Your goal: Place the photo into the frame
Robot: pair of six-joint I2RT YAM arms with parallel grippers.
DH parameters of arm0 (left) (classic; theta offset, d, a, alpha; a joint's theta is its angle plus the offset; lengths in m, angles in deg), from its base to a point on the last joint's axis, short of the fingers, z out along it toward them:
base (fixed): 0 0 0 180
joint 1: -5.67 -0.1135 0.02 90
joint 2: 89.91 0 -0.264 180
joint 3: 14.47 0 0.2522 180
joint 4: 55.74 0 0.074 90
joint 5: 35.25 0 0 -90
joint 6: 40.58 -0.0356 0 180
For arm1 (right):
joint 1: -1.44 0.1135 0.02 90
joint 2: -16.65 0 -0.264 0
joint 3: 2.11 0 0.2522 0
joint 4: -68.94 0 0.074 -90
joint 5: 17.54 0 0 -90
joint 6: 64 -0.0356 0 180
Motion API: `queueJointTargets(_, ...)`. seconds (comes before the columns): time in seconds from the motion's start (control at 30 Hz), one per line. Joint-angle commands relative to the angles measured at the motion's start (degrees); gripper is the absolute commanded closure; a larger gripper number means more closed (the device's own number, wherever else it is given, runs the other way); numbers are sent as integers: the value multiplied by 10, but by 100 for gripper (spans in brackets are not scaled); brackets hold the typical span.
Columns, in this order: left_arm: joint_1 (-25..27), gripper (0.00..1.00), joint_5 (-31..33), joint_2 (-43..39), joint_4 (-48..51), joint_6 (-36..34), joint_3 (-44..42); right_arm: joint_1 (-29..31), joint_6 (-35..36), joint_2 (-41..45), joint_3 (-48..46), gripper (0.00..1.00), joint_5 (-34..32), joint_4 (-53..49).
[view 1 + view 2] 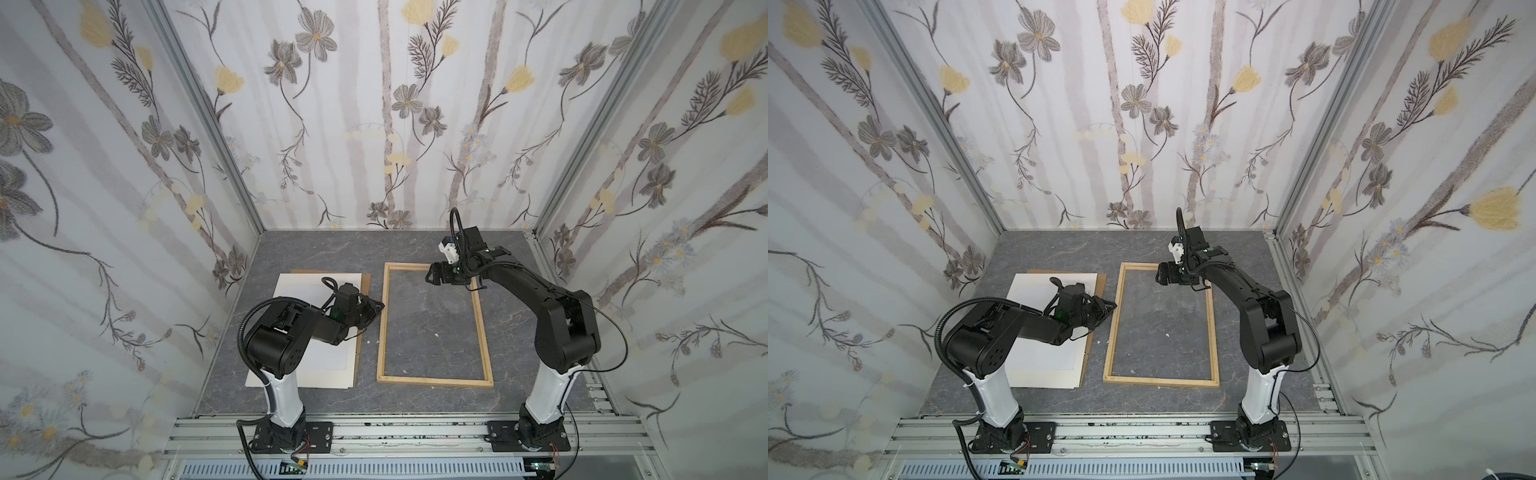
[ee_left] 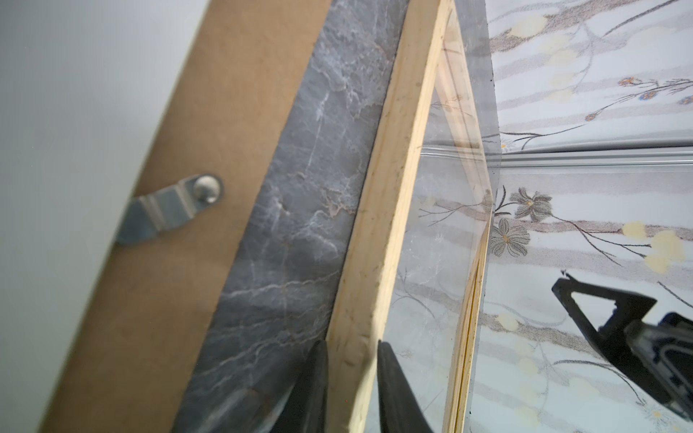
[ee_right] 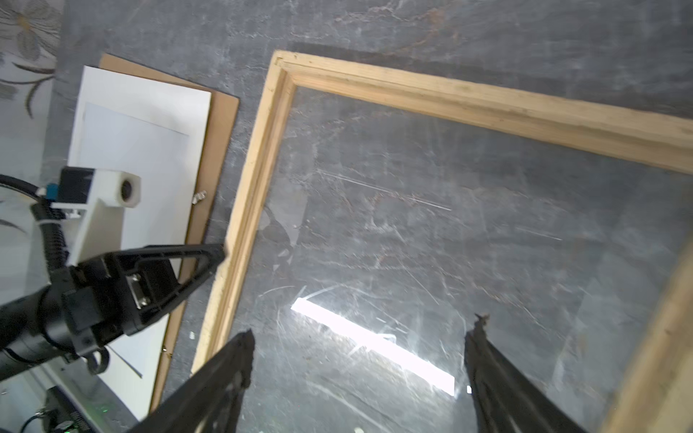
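Note:
The frame (image 1: 434,379) (image 1: 1160,380) of pale wood strips lies flat on the grey table in both top views. A glass pane in it mirrors the wallpaper and a lamp. My left gripper (image 1: 380,306) (image 1: 1113,307) (image 2: 352,343) is shut on the frame's left long strip (image 2: 390,210), one finger on each side. The photo (image 1: 307,291) (image 1: 1034,291) (image 3: 142,123) lies plain white side up to the left of the frame, partly under my left arm. My right gripper (image 1: 429,276) (image 1: 1158,276) (image 3: 362,331) hangs open above the far part of the pane, holding nothing.
A brown hardboard backing panel (image 1: 358,353) (image 2: 225,112) (image 3: 221,131) lies under the photo and sticks out toward the frame, with a metal clip (image 2: 168,210) on it. A narrow strip of table separates it from the frame. Wallpapered walls enclose three sides.

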Motion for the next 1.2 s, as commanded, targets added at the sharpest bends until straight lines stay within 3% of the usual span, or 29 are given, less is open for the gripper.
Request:
queueJointTargets(0.0,2,77,-1,2,-18,8,-5,14,-3,-58,69,12,49,17)
queueJointTargets(0.23,4,77,-5,15,-39,20,-7,26,12,-201,239,12,-26,-2)
queueJointTargets(0.37,5,77,-5,16,-40,22,-4,37,45,-237,246,12,-45,-16)
queueJointTargets(0.47,6,77,-5,19,-40,22,-2,51,65,-220,201,12,-49,-5)
queueJointTargets(0.67,6,77,-8,31,-42,22,6,57,78,-207,166,13,12,-4)
queueJointTargets(0.87,6,77,-5,30,-41,25,10,62,89,-243,185,18,-2,-56)
queueJointTargets(1.0,6,77,-3,26,-41,25,11,80,104,-253,156,23,24,-76)
queueJointTargets(1.17,6,77,-2,24,-40,25,11,86,122,-206,110,29,151,-67)
